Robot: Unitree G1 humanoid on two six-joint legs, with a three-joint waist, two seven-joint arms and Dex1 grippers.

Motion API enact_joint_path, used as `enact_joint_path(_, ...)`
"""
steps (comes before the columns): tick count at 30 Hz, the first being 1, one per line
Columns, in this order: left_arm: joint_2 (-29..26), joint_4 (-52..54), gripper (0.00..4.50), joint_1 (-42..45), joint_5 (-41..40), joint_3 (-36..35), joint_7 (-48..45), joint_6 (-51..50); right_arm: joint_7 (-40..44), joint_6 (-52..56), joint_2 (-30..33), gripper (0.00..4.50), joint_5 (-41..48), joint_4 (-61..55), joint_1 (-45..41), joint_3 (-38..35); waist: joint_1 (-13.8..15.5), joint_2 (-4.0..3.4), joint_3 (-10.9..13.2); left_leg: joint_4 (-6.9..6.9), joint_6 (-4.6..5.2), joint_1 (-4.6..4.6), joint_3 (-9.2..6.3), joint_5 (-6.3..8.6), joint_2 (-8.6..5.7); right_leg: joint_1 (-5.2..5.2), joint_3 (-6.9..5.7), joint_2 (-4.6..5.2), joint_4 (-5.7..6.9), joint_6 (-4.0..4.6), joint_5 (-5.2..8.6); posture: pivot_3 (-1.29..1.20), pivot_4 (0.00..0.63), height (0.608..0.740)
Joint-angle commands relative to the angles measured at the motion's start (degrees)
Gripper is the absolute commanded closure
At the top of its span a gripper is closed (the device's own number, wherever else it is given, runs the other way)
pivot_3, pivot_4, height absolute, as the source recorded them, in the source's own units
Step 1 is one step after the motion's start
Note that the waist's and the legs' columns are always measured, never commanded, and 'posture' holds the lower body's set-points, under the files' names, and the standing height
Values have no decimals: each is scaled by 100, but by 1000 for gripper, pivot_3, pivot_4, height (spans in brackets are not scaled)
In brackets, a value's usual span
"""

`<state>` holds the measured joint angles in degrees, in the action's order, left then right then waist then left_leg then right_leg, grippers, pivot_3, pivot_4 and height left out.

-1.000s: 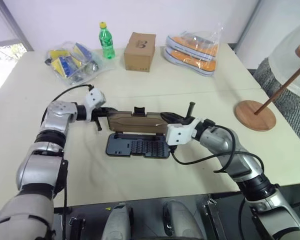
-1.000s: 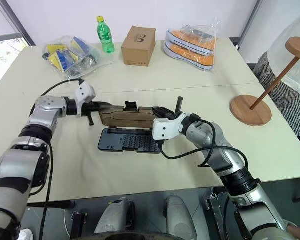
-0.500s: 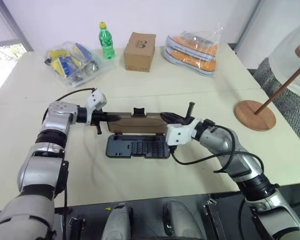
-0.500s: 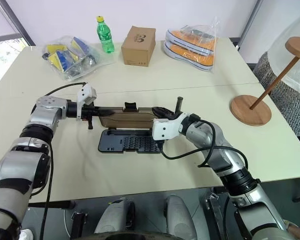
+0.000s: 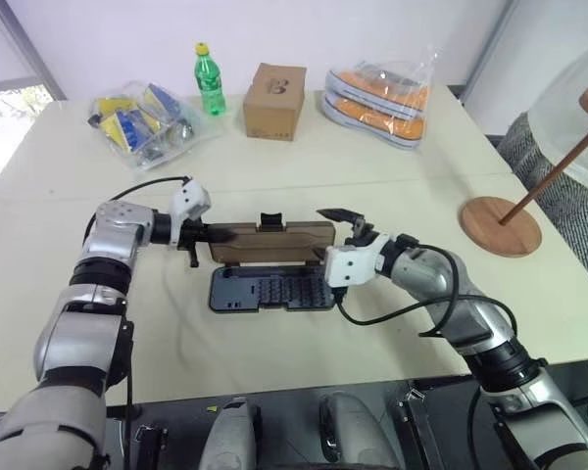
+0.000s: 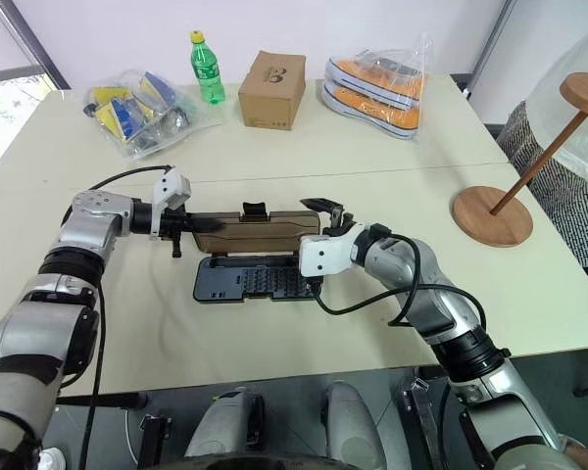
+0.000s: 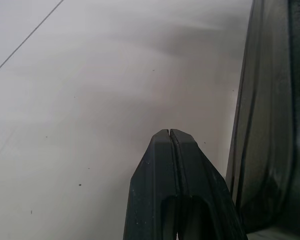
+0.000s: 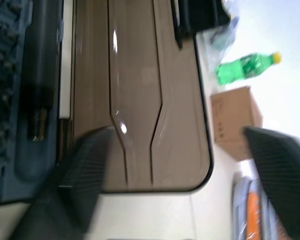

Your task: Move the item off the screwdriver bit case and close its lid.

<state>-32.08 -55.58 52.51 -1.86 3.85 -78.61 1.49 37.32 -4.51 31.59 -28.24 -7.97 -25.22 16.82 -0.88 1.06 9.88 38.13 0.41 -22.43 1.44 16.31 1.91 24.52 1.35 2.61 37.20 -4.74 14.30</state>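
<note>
While lid (image 5: 269, 241) stands raised, left pincer (image 5: 198, 235) clenched beside it, right pincer (image 5: 345, 223) released; no legible writing.

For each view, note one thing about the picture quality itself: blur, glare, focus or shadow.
Head views: even light, soft shadows on the table, everything fairly crisp. Left wrist view: the shut left tool is sharp, while the lid beside it is dim. Right wrist view: the right tool's fingers are out-of-focus smears, a small highlight glints on the lid, and the green bottle is blurred.
</note>
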Motion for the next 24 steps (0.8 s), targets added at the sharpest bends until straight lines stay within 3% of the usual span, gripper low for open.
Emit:
enact_joint_path(1, -23, 193, 4500, 83, -53, -33, 33, 18, 643, 765, 175, 45, 680, -619, -168, -507, 4, 0, 0, 0, 0, 0, 0, 0, 0, 0, 0, 0, 0, 0, 0, 0, 150, 740)
enact_joint_path(7, -39, 634, 4500, -72, -174, -69, -48, -110, 1598, 3076, 502, 45, 2078, -1725, -305, -1529, 18, 0, 0, 1, 0, -2, -4, 0, 0, 0, -3, 3, 1, 0, 0, 0, 150, 740)
enact_joint_path(10, -195, 1414, 4500, -411, -396, -134, -244, -506, 1885, 4095, 747, 45, 2864, -2317, -124, -2194, 10, 0, 0, 1, 0, -2, -4, 0, 1, -1, -3, 3, 0, 0, 0, 0, 150, 740)
enact_joint_path(16, -1021, 3173, 4500, -1459, -815, -241, -574, -1449, 1777, 4419, 1266, 45, 3220, -2560, 428, -2513, -27, -1, 0, -1, 0, 3, -4, 1, 4, -1, 0, 2, 5, 1, 0, 0, 150, 740)
enact_joint_path(21, -1761, 4193, 4500, -2085, -1254, -420, -829, -2125, 1602, 4612, 1268, 45, 3575, -2669, 443, -2505, 3, -1, 0, 0, 0, 2, -3, 1, 4, 0, 0, 2, 4, 2, 1, 0, 150, 740)
enact_joint_path(24, -1916, 4558, 4500, -2222, -1491, -468, -819, -2462, 1524, 4746, 1144, 45, 3881, -2663, 432, -2421, 18, -1, 0, -1, 0, -1, -2, 1, 4, 0, 0, 4, -1, 2, 1, 0, 150, 740)
